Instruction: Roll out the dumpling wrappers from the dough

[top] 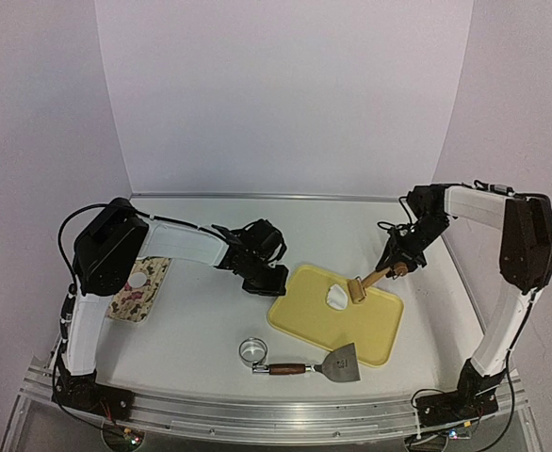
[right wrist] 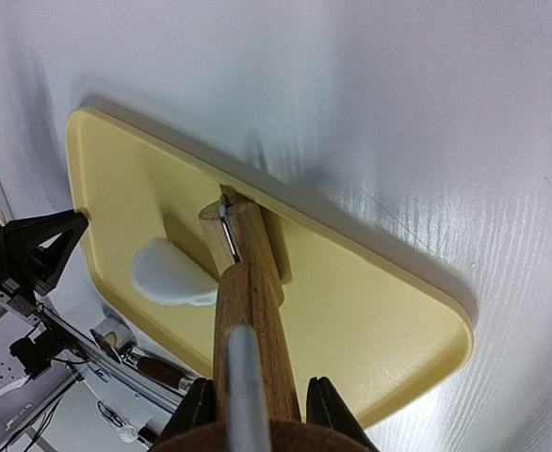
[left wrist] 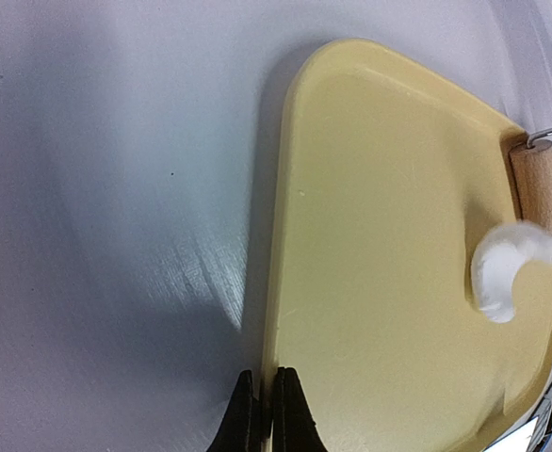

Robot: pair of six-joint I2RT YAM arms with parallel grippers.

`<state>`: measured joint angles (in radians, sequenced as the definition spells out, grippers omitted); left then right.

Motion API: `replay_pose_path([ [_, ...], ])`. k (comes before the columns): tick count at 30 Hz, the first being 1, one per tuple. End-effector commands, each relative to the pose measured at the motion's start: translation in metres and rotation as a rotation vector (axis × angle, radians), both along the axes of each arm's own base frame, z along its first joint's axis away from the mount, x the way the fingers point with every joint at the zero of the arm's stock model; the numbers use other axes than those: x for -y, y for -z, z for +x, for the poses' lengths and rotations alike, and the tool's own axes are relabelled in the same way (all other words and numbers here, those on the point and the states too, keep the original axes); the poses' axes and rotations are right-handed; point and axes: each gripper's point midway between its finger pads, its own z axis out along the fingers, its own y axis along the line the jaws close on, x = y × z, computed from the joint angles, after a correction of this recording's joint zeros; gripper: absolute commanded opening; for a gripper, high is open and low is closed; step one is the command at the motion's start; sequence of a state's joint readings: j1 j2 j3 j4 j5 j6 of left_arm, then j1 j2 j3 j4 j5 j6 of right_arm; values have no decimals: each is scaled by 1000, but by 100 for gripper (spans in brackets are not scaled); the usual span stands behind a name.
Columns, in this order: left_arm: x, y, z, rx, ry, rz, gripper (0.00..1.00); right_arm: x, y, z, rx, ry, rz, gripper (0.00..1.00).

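A lump of white dough [top: 336, 298] [left wrist: 502, 269] [right wrist: 167, 274] lies on the yellow board [top: 328, 330] [left wrist: 380, 235] [right wrist: 351, 301]. It looks half-moon shaped, curled up at one side. The wooden roller [top: 358, 291] [left wrist: 540, 185] [right wrist: 243, 235] rests on the board, its head touching the dough. My right gripper [top: 399, 269] [right wrist: 260, 384] is shut on the roller's wooden handle. My left gripper [top: 268, 282] [left wrist: 267, 379] is shut on the board's left rim. One dumpling wrapper [top: 139, 280], a small white disc, lies on a patterned mat [top: 149, 299] at the left.
A shiny metal ring cutter [top: 252, 350] lies in front of the board. Beside it is a scraper [top: 342, 363] with a wooden handle, its blade overlapping the board's front edge. White walls close the table at the back and both sides.
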<state>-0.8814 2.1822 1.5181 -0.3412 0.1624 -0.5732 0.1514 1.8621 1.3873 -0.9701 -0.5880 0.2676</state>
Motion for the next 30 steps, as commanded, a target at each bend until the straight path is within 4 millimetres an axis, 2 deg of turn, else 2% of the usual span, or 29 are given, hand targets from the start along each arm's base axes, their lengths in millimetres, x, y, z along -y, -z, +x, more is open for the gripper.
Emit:
replay_pose_path([
  [1, -55, 29, 15, -40, -104, 167, 0, 103, 39, -16, -81, 41, -518, 0],
  [5, -50, 24, 14, -30, -82, 127, 0, 81, 10, -2, 3, 23, -398, 0],
  [9, -45, 20, 14, -25, -63, 110, 0, 61, -28, 5, 93, -2, -320, 0],
  [14, -41, 19, 13, -28, -49, 94, 0, 35, -75, 3, 190, -37, -250, 0],
  [19, -39, 18, 11, -32, -35, 79, 0, -2, -110, 3, 275, -68, -148, 0],
  [24, -37, 16, 8, -35, -19, 63, 0, -45, -128, 9, 324, -139, -98, 0],
  [27, -35, 16, 7, -35, -11, 55, 0, -66, -122, 12, 322, -191, -100, 0],
  [30, -34, 16, 6, -36, -7, 51, 0, -78, -111, 15, 309, -231, -116, 0],
])
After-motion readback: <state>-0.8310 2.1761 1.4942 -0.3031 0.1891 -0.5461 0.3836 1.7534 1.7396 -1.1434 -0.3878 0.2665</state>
